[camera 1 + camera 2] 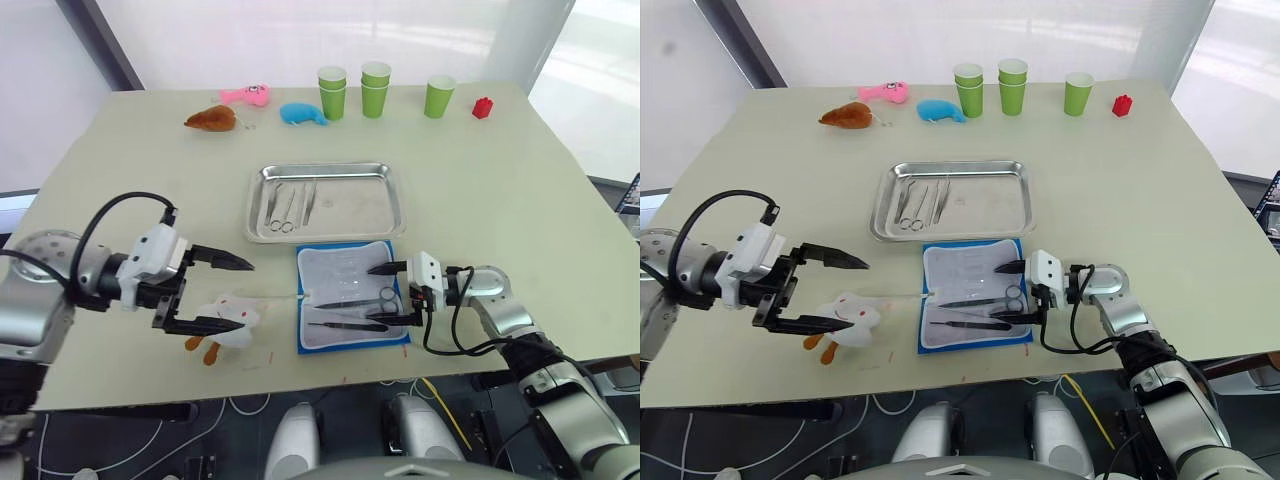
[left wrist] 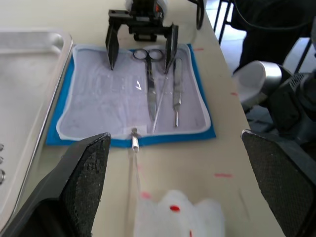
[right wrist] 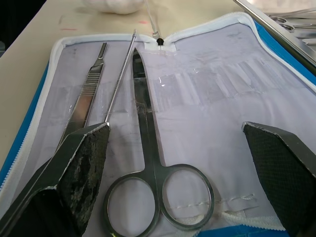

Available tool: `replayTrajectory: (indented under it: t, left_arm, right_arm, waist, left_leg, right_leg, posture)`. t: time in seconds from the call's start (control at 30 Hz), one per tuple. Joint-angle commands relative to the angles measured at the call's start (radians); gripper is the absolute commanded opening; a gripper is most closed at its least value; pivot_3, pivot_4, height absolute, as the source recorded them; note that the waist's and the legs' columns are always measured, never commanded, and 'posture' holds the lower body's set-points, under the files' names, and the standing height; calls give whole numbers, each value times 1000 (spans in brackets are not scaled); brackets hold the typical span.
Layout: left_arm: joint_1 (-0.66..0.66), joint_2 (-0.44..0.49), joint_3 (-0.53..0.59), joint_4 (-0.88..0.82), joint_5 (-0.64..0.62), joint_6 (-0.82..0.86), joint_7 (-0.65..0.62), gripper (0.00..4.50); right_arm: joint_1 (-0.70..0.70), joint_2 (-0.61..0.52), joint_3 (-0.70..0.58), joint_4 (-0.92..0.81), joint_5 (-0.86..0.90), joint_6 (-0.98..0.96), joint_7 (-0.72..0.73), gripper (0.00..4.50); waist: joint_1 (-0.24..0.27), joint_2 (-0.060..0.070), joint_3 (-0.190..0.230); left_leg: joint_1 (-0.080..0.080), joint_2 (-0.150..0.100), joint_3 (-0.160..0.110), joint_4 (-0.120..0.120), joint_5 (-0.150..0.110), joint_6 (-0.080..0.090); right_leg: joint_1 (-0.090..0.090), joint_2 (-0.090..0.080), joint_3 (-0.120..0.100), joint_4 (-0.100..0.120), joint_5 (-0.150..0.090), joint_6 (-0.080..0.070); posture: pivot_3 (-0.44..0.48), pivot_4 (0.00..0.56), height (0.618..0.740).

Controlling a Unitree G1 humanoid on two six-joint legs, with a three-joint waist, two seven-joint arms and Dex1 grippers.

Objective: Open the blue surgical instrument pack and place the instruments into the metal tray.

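Lower left of the head view, the left tool [image 1: 220, 293] hangs over the desk [image 1: 500, 190] with its two black fingers spread wide and nothing between them; the lower finger lies just above a white plush toy [image 1: 228, 322] with orange feet.

Lower centre, the blue surgical instrument pack [image 1: 349, 297] lies opened flat, pale lining up, near the desk's front edge. On its front half rest a pair of scissors [image 3: 148, 163] with ring handles, a thin probe [image 3: 120, 76] and a flat ridged handle [image 3: 89, 94], side by side.

At the pack's right edge, the right tool [image 1: 390, 295] is open and empty, its fingers straddling the scissors' rings without touching them.

Just behind the pack, at frame centre, sits the metal tray [image 1: 350, 205], with several instruments [image 1: 290, 203] lying in its left part.

Along the upper edge stand two stacks of green cups [image 1: 375, 88] and a single green cup, a small red block [image 1: 483, 107] to their right, and blue [image 1: 301, 114], pink [image 1: 247, 95] and brown [image 1: 211, 119] plush toys to their left.
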Motion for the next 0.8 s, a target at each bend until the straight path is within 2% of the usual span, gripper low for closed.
replayTrajectory:
  t: [0.03, 0.27, 0.43, 0.8]
  left_arm:
    - [-11, 25, -19, 3, -54, -41, -54, 4463]
    - [-33, -64, -32, -36, -37, -7, -48, 4463]
    - [-27, -158, -55, -85, 1, 32, 4, 4463]
    - [-63, -388, -197, 16, 217, -33, 81, 4463]
  right_arm:
    - [46, -17, 40, 72, -69, 23, -7, 4500]
    - [47, -19, 36, 68, -67, 26, -9, 4500]
    - [53, -28, 30, 56, -64, 31, -11, 4500]
    - [58, -48, 15, 14, -54, 54, -20, 4500]
  waist:
    - [0, 1, 0]
    - [1, 1, 1]
    - [1, -1, 0]
    - [7, 0, 0]
  left_leg:
    - [0, 0, 0, 0, 0, 0]
    - [0, 0, 1, 0, 0, 0]
    - [0, 0, 1, 0, 0, 0]
    - [-1, -1, 0, 0, 0, 0]
  right_leg:
    - [0, 0, 0, 0, 0, 0]
    - [0, 1, 0, 0, 0, 0]
    - [0, 1, 0, 0, 0, 1]
    - [0, 1, 1, 0, 2, 3]
  posture:
    - [0, 150, 740]
    - [0, 150, 740]
    - [0, 150, 740]
    - [0, 150, 740]
